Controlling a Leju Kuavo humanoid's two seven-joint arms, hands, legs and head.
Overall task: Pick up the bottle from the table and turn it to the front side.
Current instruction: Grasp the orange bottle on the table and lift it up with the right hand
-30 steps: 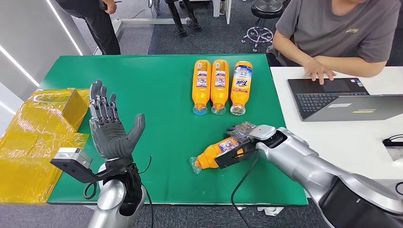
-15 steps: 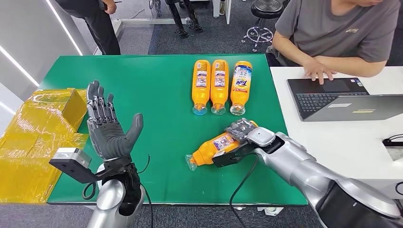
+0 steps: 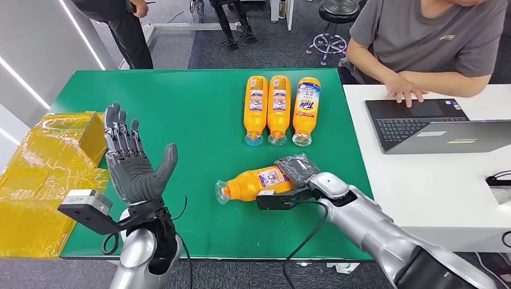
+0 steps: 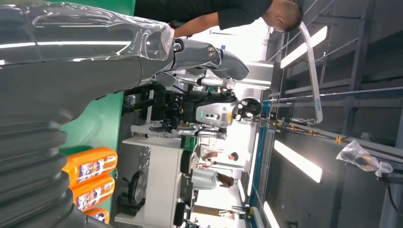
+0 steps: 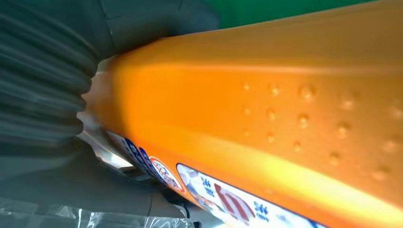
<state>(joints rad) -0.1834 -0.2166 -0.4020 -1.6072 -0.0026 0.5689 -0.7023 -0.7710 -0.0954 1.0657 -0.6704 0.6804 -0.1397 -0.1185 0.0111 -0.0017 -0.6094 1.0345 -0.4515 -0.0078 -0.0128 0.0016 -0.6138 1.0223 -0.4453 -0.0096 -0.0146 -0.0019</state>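
In the head view, the right hand (image 3: 296, 170) grips the base end of the orange bottle (image 3: 256, 182), which lies roughly crosswise over the green table (image 3: 187, 108), clear cap toward the robot's left. The left hand (image 3: 129, 161) stands upright, palm empty, fingers spread. Three more bottles (image 3: 279, 108) lie side by side farther back.

In the left wrist view, those orange bottles (image 4: 90, 183) lie beside the grey hand (image 4: 66, 71).

In the right wrist view, the bottle (image 5: 266, 128) sits against the ribbed grey hand (image 5: 45, 95), its label partly visible.
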